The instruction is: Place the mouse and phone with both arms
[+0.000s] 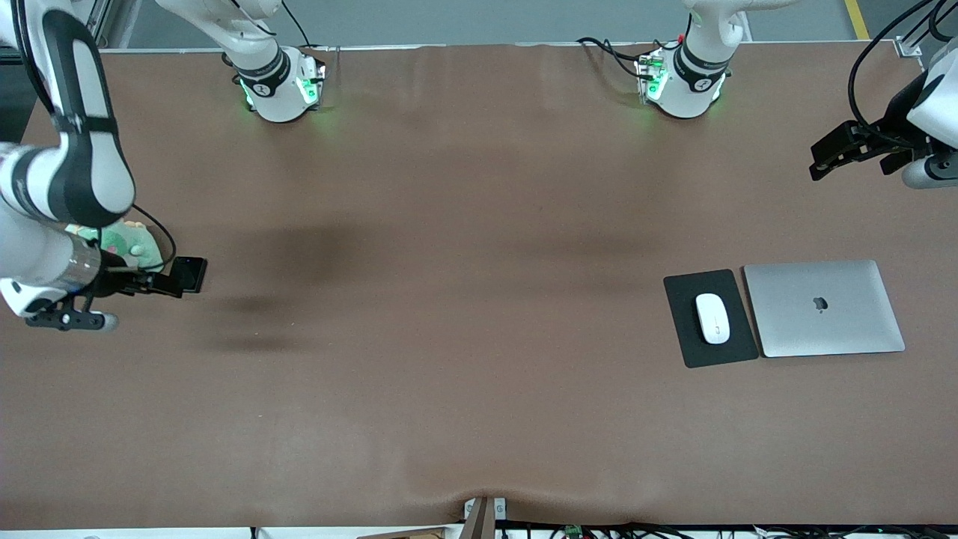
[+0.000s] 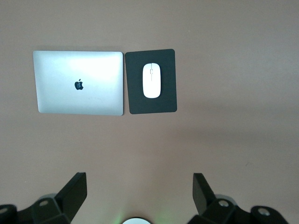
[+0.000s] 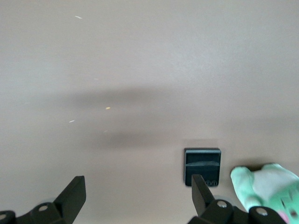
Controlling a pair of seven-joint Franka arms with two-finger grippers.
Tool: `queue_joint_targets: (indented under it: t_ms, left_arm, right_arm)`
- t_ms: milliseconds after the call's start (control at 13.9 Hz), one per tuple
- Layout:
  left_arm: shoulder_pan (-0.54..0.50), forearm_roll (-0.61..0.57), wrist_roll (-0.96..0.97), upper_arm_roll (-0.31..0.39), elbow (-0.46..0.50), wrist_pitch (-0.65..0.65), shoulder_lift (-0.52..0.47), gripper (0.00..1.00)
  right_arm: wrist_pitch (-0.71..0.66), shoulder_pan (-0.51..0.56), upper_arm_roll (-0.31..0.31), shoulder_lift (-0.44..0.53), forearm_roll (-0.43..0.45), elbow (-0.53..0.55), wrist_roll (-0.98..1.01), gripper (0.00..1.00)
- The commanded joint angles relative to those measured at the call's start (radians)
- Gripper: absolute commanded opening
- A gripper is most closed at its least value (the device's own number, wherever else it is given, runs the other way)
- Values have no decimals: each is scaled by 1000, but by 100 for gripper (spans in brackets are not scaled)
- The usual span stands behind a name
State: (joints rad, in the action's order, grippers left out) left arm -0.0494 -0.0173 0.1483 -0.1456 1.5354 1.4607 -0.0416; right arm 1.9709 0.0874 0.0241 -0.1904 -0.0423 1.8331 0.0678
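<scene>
You've got the glossy white oval mouse (image 1: pixel 712 317) lying on a matte black rectangular mouse pad (image 1: pixel 710 318), mid-right of the front view, w/ a closed silver laptop (image 1: pixel 823 308) just beside the pad toward the left arm's end of the brown table (image 1: pixel 449 337). In the left wrist view the mouse (image 2: pixel 151 80) sits centred on the pad (image 2: pixel 151 81), the laptop (image 2: pixel 78 83) alongside.

Your left end effector (image 1: pixel 846 150) hangs at the upper-right edge of the frame over bare table, fingers spread wide, nothing held.

The small black square phone (image 1: pixel 190 274) lies flat at mid-left, a pale green plush toy (image 1: pixel 127 243) near it. Your right end effector (image 1: pixel 138 284) is over the table next to the phone, released and empty; in the right wrist view one finger (image 3: pixel 202 190) overlaps the phone's (image 3: pixel 202 163) edge.
</scene>
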Motion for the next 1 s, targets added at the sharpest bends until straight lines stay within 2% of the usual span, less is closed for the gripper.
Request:
queue_joint_targets:
  t_ms: [0,143,358,430,645,932]
  left_arm:
    - [-6,22,-4,1,11,-11,-26,100]
    - [-6,22,-4,1,11,-11,-26,100]
    - [-6,22,-10,1,12,-17,-27,100]
    - [-6,22,-10,1,12,-19,-27,100]
    - [-6,22,-10,1,12,-19,-27,100]
    - [-6,22,-13,1,11,-19,-27,100]
  right_arm:
    - [-117,-31,2,126,12,-3,-23,100]
    - [-208,-38,-3,175,12,-44,-28,100]
    - [-436,-51,2,183,10,-219,-42,100]
    - [-473,-51,0,184,10,-245,-48,100]
    - [-486,-54,-4,233,10,-241,-51,100]
    - [-487,-45,-39,246,12,-233,-97,100]
